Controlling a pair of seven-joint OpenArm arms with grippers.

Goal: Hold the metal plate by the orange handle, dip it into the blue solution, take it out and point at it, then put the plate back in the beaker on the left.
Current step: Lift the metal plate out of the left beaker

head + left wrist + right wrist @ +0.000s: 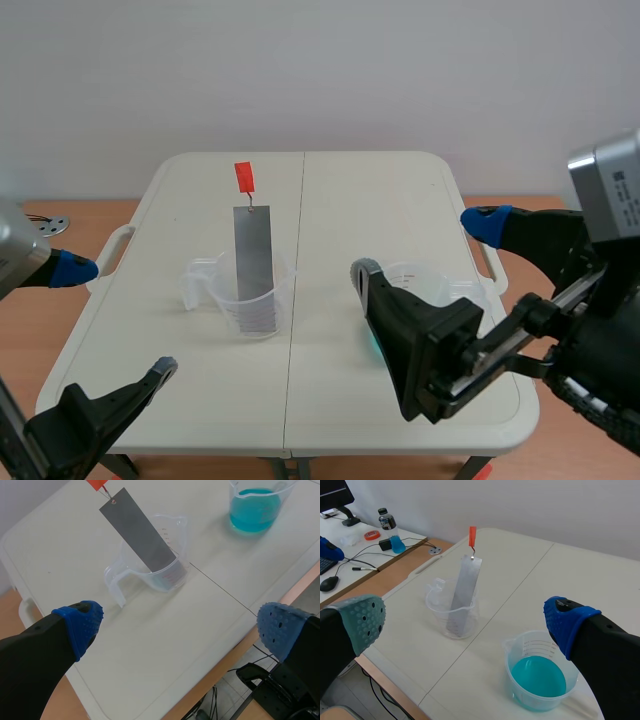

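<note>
The metal plate [253, 255] stood tilted in the left beaker [281, 295], its lower end inside the cup and its orange handle [244, 177] rising toward the far side of the table [340, 190] — nothing touched it. The left gripper [118, 320] hung over the near left corner, well apart from that beaker, with its fingers spread wide and nothing between them. The right gripper [425, 248] was released too, its fingers wide apart above the right beaker [540, 642], which held the blue solution [538, 676] (in the scene view the near finger hid most of this beaker).

Judging by how things lay, no part of the task was done: the plate sat in the left beaker with no grip on its handle. Everything remained — taking the handle, lifting the plate out, dipping it into the blue solution on the right, drawing it out, pointing at it and returning it to the left beaker. The handle is a small tab high above the rim, so the first grasp probably needs a careful approach. The plate leans on the rim of a beaker that looks light, so a sideways pull might tip it.
</note>
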